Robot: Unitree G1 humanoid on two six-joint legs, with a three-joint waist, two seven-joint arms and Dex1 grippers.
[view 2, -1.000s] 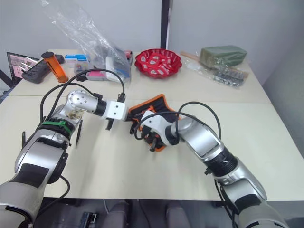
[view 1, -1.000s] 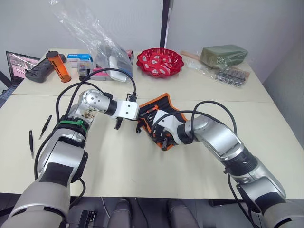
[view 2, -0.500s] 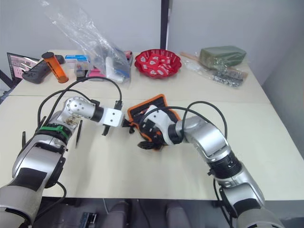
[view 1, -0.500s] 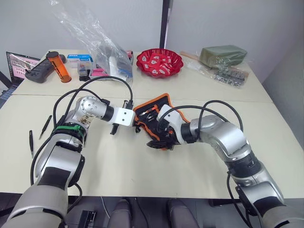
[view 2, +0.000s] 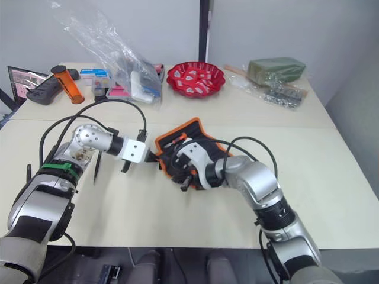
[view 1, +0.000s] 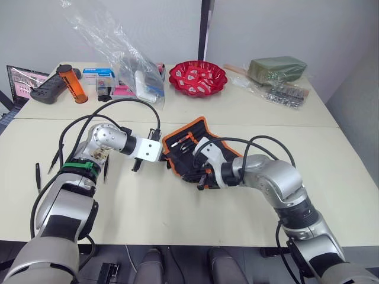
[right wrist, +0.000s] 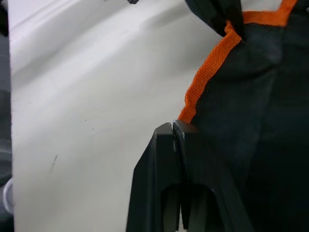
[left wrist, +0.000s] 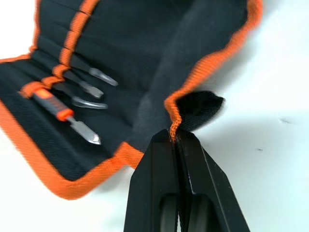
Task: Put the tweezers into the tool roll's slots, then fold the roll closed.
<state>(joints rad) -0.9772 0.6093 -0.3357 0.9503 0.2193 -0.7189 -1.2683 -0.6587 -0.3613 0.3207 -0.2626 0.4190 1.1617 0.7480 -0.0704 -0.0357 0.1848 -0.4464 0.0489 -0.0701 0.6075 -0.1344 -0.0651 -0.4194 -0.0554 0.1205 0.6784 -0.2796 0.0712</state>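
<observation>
A pale table [view 1: 154,207] before a grey wall is seen; its far edge is crowded with a red bowl [view 1: 198,77], plastic bag [view 1: 118,47] and orange canister [view 1: 73,83]. The roll [view 1: 188,148] lies open mid-table, pinched at its orange binding by the left gripper [left wrist: 175,137] and the right gripper [right wrist: 176,129], both clamped. Slotted tools are partly hidden. Two tweezers [view 1: 39,177] lie by the left edge. The near tabletop is bare.

The right claw [right wrist: 177,126] has its two black fingers pressed together, pinching the orange-bound edge of the tool roll [right wrist: 241,121]. The black fabric spreads to one side; the pale worktop [right wrist: 87,106] lies on the other.
</observation>
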